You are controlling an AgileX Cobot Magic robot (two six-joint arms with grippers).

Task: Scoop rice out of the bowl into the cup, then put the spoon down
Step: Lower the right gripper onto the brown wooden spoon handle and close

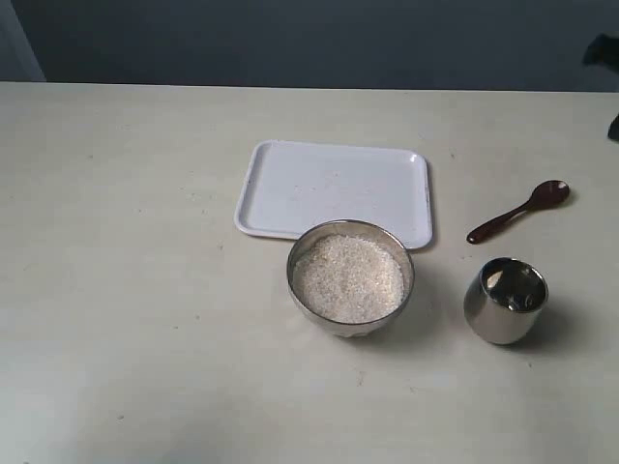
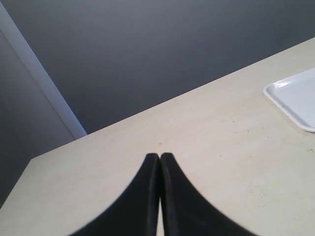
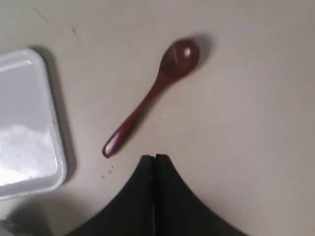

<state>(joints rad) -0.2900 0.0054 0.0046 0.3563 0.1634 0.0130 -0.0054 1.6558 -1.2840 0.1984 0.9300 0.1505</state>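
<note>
The steel bowl stands mid-table, filled with white rice. To its right stands the small steel cup, its inside shiny. The dark reddish-brown spoon lies flat on the table behind the cup, its oval bowl pointing away to the right. My right gripper is shut and holds nothing; it hangs above the table a little off the end of the spoon's handle. My left gripper is shut and empty over bare table, far from the bowl. Neither gripper's jaws show in the exterior view.
A white rectangular tray lies just behind the bowl. A dark piece of the right arm shows at the exterior view's upper right edge. The table's far edge meets a dark wall.
</note>
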